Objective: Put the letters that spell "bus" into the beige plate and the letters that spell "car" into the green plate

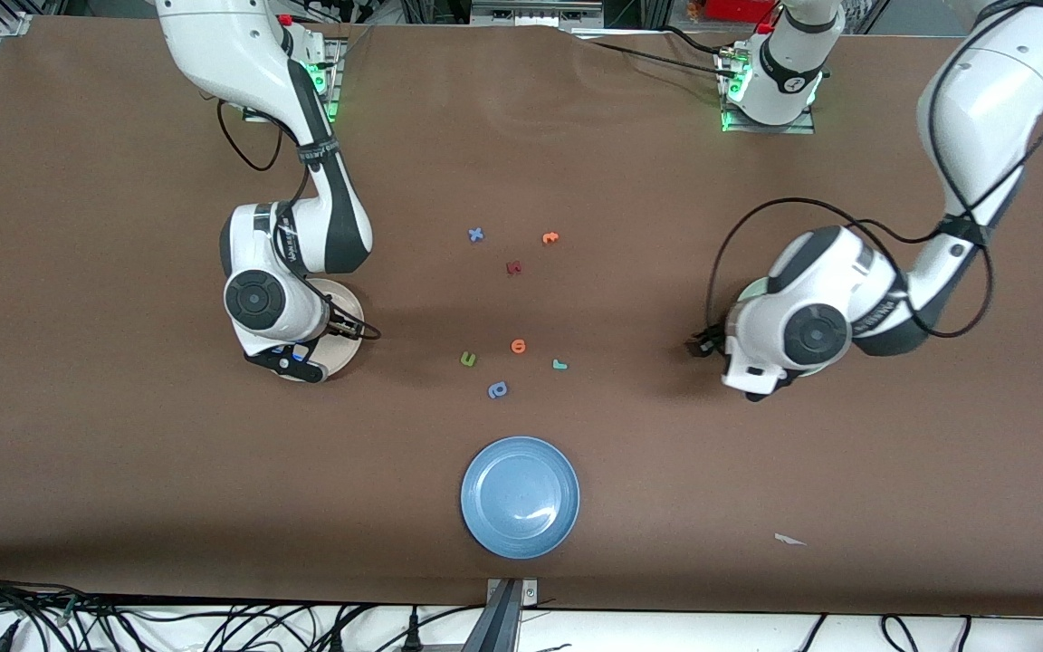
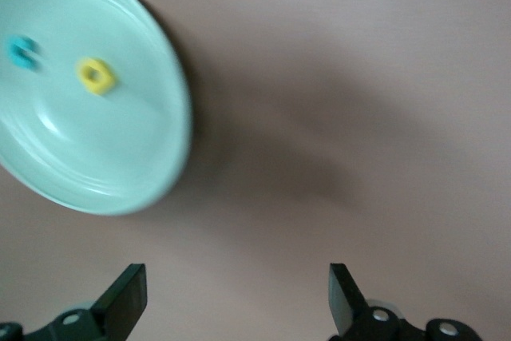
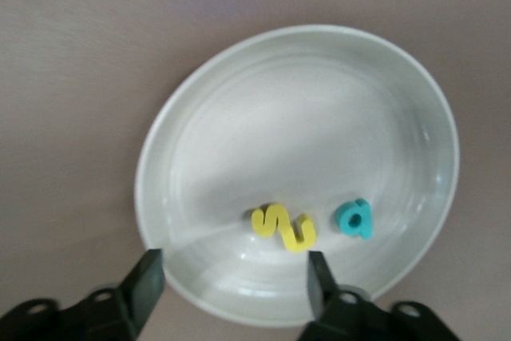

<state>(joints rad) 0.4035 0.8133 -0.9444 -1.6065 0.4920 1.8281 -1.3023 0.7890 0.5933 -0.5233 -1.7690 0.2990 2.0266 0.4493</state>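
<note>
Right wrist view: right hand (image 3: pixel 231 281) open, empty.

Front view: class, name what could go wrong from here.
1. The teal r lies close to an orange letter and a green letter; the left gripper, open beside the green plate, might later pick the wrong one.
2. The right gripper, open over the beige plate, could knock its letters if it dips.

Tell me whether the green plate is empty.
Not empty. In the left wrist view the green plate holds a teal letter and a yellow letter.
</note>
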